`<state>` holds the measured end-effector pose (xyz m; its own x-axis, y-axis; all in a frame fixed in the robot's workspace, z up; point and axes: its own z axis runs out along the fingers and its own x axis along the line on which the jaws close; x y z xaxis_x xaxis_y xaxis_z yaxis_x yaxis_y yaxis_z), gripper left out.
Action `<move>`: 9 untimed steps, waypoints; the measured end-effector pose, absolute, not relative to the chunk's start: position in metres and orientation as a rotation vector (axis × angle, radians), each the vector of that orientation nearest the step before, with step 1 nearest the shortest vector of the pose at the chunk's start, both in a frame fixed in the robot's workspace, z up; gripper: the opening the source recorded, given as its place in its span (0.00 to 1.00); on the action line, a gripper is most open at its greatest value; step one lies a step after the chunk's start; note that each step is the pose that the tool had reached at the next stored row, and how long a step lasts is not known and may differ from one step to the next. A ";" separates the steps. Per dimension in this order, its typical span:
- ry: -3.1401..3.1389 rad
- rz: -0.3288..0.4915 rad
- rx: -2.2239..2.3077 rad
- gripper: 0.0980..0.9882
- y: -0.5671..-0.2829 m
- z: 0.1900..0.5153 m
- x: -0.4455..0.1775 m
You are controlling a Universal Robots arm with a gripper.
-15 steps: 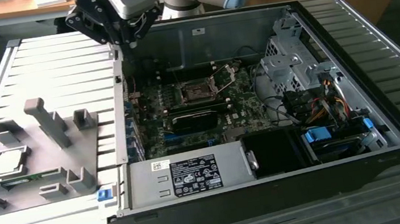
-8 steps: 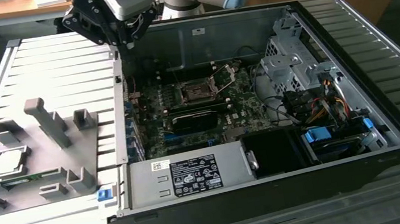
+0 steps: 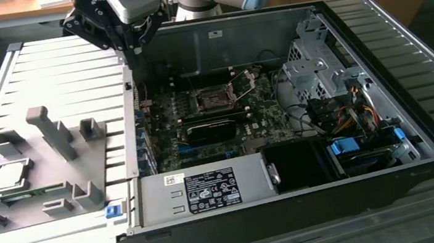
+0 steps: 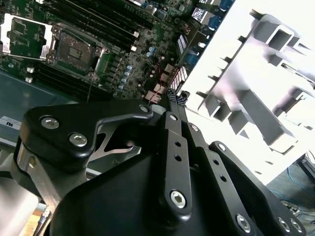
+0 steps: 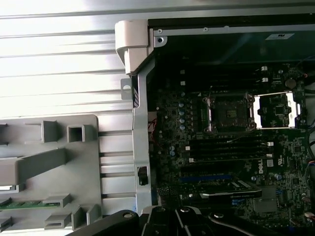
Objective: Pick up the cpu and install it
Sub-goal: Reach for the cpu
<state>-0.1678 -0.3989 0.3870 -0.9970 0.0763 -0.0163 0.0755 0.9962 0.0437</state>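
Note:
The cpu (image 3: 10, 174), a small silvery square chip, lies flat in a pocket of the grey tray (image 3: 50, 179) at the exterior view's left. My gripper (image 3: 134, 49) hangs above the rear left corner of the open computer case (image 3: 296, 223), well away from the cpu and above tray height. In the second wrist view its fingers (image 4: 176, 147) run together to a point, so the gripper (image 4: 173, 96) is shut and holds nothing. The dark socket (image 3: 214, 100) on the motherboard is uncovered, its metal frame (image 3: 245, 80) flipped up beside it; both wrist views show the socket (image 4: 74, 49) (image 5: 229, 113).
A green memory stick (image 3: 23, 195) lies in the tray near the cpu. Upright grey posts (image 3: 57, 135) rise from the tray. The case wall (image 3: 128, 126) stands between tray and motherboard. A power supply (image 3: 205, 191), cables (image 3: 349, 111) and a drive cage (image 3: 315, 72) crowd the case.

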 end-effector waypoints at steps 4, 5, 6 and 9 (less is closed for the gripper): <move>3.121 0.067 0.119 0.01 -0.399 0.387 -0.170; 3.121 0.067 0.119 0.01 -0.399 0.387 -0.171; 3.122 0.067 0.119 0.01 -0.399 0.386 -0.172; 3.122 0.067 0.119 0.01 -0.399 0.386 -0.174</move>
<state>-0.1739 -0.3989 0.3861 -0.9970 0.0762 -0.0152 0.0755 0.9962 0.0437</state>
